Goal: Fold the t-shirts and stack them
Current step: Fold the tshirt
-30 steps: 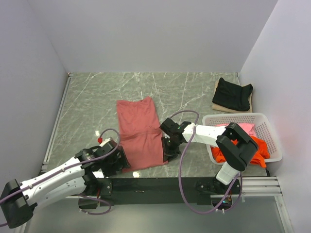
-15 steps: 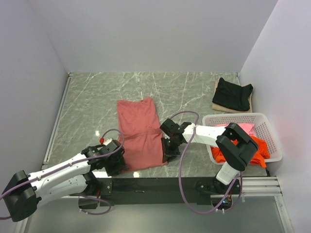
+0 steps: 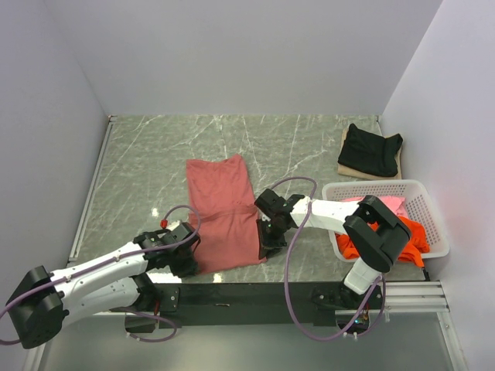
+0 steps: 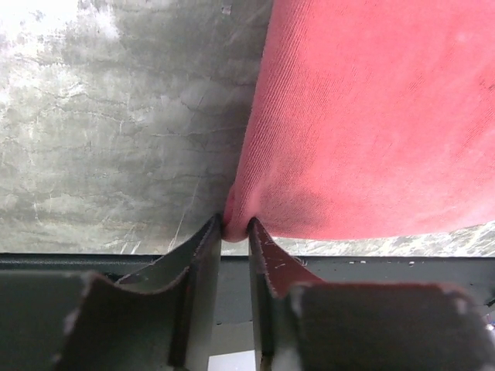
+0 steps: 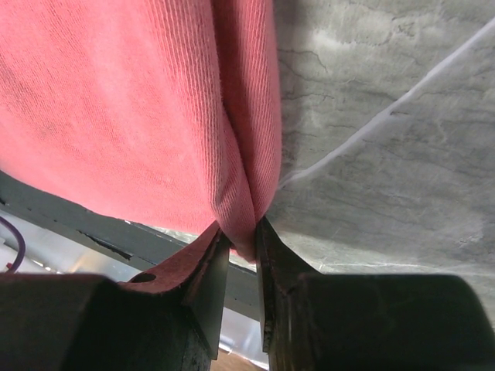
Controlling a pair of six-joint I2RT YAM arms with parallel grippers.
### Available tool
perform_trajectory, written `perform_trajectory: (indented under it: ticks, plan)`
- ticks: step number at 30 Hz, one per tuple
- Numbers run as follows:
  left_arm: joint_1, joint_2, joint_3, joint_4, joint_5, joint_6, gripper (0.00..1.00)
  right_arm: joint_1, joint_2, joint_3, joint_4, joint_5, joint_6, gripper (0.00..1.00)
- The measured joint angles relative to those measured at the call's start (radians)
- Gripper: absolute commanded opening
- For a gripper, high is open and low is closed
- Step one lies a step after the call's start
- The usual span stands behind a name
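The brick-red t-shirt (image 3: pixel 224 209) lies flat on the marble table as a long folded strip, running from the middle toward the near edge. My left gripper (image 3: pixel 192 259) is at its near left corner, and the left wrist view shows the jaws shut on a pinch of the red cloth (image 4: pixel 371 116) at the gripper (image 4: pixel 234 226). My right gripper (image 3: pixel 267 246) holds the near right corner, jaws shut on a fold of the shirt (image 5: pixel 116 100) at the gripper (image 5: pixel 241 232). A black t-shirt (image 3: pixel 371 149) lies folded at the far right. Orange (image 3: pixel 414 236) and pink (image 3: pixel 394 203) t-shirts sit in the basket.
The white lattice basket (image 3: pixel 371 185) stands at the right edge of the table. The black shirt rests on a tan folded piece (image 3: pixel 346 165). The table's dark front rail (image 3: pixel 247 290) runs just in front of both held corners. Grey walls close in the left, back and right.
My left gripper has slid in to the shirt's near left corner and closed on it. The right gripper has kept its grip and place.
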Motion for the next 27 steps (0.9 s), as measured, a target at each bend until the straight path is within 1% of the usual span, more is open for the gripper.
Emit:
perform_trajectory:
  ticks: [3, 5, 6, 7, 9, 10, 11, 16, 20, 27]
  plan:
    - [0.000, 0.006, 0.000, 0.005, 0.000, 0.000, 0.19, 0.000, 0.003, 0.000, 0.000, -0.003, -0.003, 0.25]
    - [0.000, 0.010, 0.000, 0.010, 0.001, 0.000, 0.14, 0.000, 0.006, 0.002, 0.000, -0.008, -0.003, 0.24]
    - [0.000, 0.011, 0.000, 0.013, 0.002, 0.001, 0.07, 0.000, 0.008, 0.002, 0.000, -0.009, -0.003, 0.22]
    - [0.000, 0.013, 0.000, 0.017, 0.004, 0.001, 0.01, 0.000, 0.009, 0.003, -0.001, -0.010, -0.005, 0.18]
    - [0.000, 0.014, 0.000, 0.027, 0.008, 0.008, 0.01, 0.000, 0.013, 0.004, 0.000, -0.016, -0.010, 0.11]
    - [0.000, 0.015, 0.000, 0.029, 0.009, 0.009, 0.00, 0.000, 0.014, 0.004, -0.001, -0.018, -0.013, 0.03]
    - [0.000, 0.015, 0.000, 0.030, 0.010, 0.011, 0.00, 0.000, 0.015, 0.005, -0.002, -0.019, -0.021, 0.00]
    - [0.000, 0.001, 0.001, 0.023, 0.023, 0.031, 0.00, 0.007, 0.010, 0.011, -0.027, -0.010, -0.051, 0.00]
    - [-0.001, -0.034, 0.039, -0.017, 0.081, 0.060, 0.00, 0.029, -0.027, 0.010, -0.105, 0.020, -0.080, 0.00]
    - [-0.005, -0.128, 0.127, -0.084, 0.221, 0.056, 0.01, 0.086, -0.223, 0.007, -0.290, 0.028, -0.095, 0.00]
